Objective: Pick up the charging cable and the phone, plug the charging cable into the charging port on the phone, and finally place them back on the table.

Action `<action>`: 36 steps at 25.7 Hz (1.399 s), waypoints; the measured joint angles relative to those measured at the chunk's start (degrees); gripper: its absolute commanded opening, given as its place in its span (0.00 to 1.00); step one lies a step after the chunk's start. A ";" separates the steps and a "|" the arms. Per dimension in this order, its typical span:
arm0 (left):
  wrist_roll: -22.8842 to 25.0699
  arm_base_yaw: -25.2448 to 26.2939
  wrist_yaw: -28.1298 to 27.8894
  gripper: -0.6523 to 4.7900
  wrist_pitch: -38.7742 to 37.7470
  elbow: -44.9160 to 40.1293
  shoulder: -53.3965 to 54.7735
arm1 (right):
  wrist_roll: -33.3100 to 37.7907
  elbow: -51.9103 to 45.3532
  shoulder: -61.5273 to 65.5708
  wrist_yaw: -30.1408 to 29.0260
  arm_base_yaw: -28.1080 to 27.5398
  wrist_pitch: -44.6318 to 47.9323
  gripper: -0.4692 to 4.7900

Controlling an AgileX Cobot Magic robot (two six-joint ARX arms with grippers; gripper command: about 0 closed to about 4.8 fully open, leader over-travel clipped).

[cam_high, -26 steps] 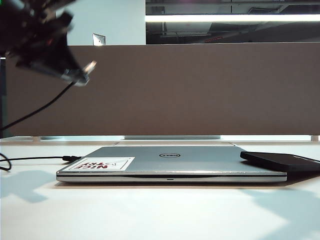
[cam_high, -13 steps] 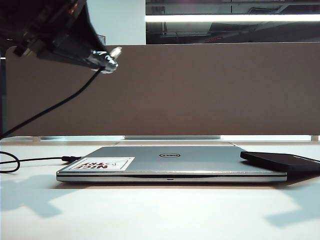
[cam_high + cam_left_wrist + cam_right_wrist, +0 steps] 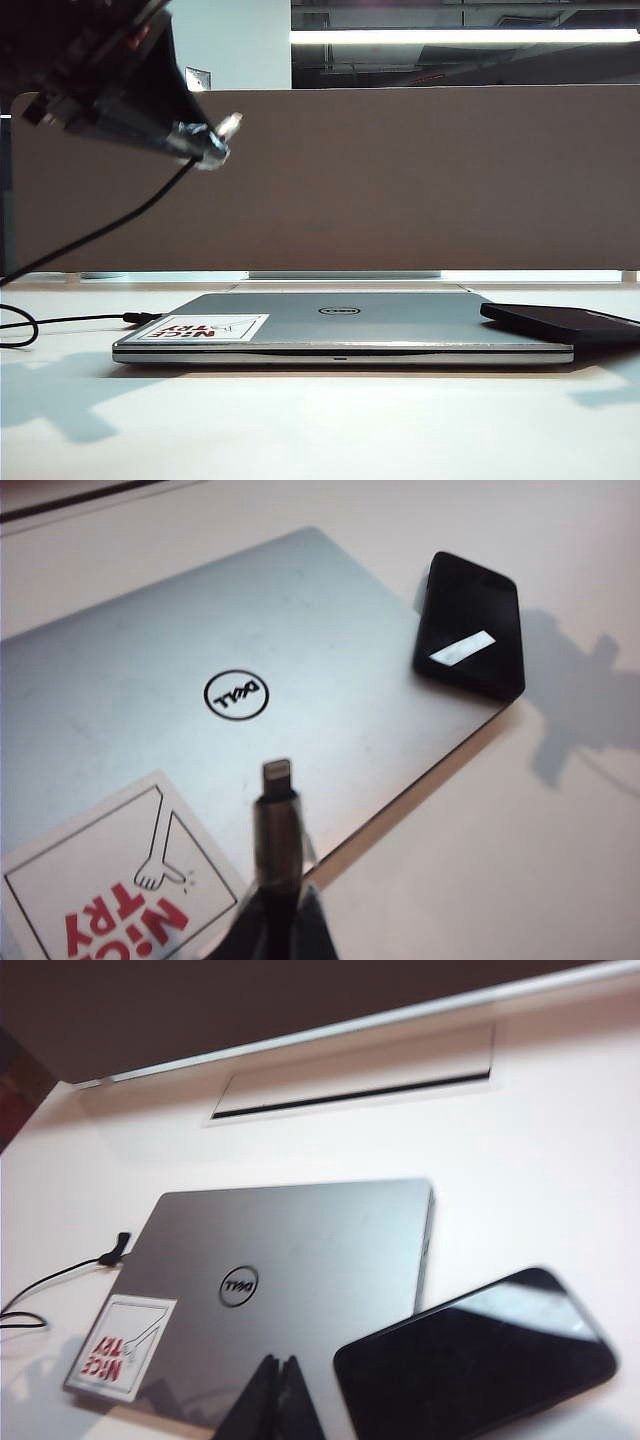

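Left gripper pinching the charging cable, upper left, exterior view.
Right gripper, jaws pressed together and empty, shows only in its wrist view, left of the phone lying half on the Dell laptop, half over the tabletop.

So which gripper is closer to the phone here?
Right. The right gripper, shut and empty, hangs well above the table, nearer the phone; the left gripper, shut on the charging cable, is high over the laptop's far side.
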 measured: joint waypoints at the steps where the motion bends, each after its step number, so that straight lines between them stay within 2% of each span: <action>1: 0.04 0.04 -0.07 0.11 -0.26 -0.61 0.07 | 1.29 -1.44 0.96 -1.60 -0.76 0.63 0.08; 5: 0.61 0.20 -0.13 0.11 0.35 -2.27 0.48 | 8.37 -9.75 1.29 -7.72 -1.31 7.50 0.08; 9: 2.47 0.20 -0.33 0.11 1.25 -2.32 3.87 | 15.72 -15.76 1.27 -8.31 -1.31 14.32 0.08; 15: 2.49 0.20 -0.33 0.11 1.95 -2.34 5.73 | 17.59 -17.70 1.29 -8.20 -1.31 14.84 0.08; 16: 2.49 0.20 -0.35 0.11 2.05 -2.34 5.73 | 17.64 -17.70 1.29 -7.82 -1.31 14.71 0.23; 17: 2.49 0.20 -0.35 0.11 2.23 -2.34 5.73 | 17.66 -17.73 1.29 -6.62 -1.31 13.86 0.44; 18: 2.49 0.20 -0.33 0.11 2.32 -2.34 5.73 | 17.62 -17.75 1.29 -5.62 -1.31 13.25 0.73; 19: 2.49 0.20 -0.33 0.11 2.32 -2.34 5.73 | 17.66 -17.81 1.29 -4.63 -1.31 12.13 0.81; 26: 2.49 0.20 -0.35 0.11 2.36 -2.34 5.73 | 17.81 -17.86 3.37 -1.66 -1.40 10.75 0.81; 36: 2.49 0.20 -0.35 0.11 2.38 -2.34 5.73 | 19.37 -17.81 15.89 -7.65 -8.04 14.73 0.81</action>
